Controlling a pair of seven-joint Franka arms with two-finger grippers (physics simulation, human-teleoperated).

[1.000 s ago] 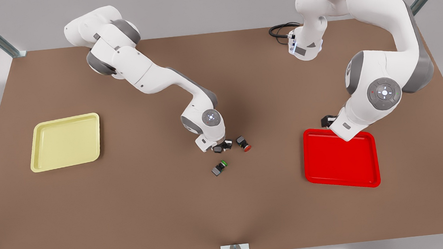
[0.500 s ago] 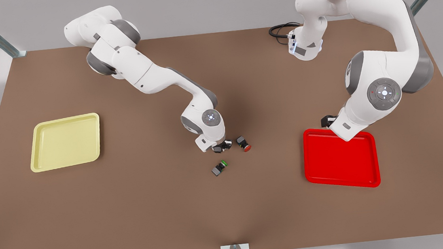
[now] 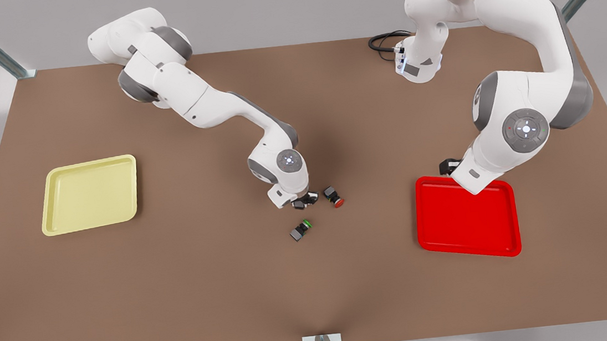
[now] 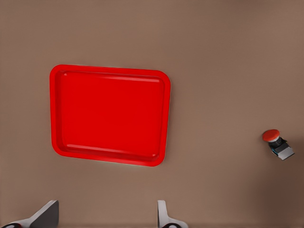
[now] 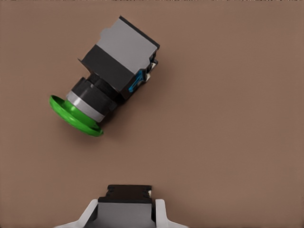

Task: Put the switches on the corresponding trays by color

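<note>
Little has moved: the right gripper (image 3: 303,200) still clamps a switch (image 5: 125,205) just beside the red switch (image 3: 334,196). Left gripper (image 4: 104,216), spread wide, still hovers by the red tray (image 3: 466,216).

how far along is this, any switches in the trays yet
Done: nothing. The pale yellow tray and the bright red tray hold no switch.
In hand: at mid-table the right gripper has its jaws shut on a dark-bodied switch, cap hidden.
Left: both placements. The red-capped switch lies on the brown table, a green-capped switch nearby. The left gripper waits open by the red tray.
</note>
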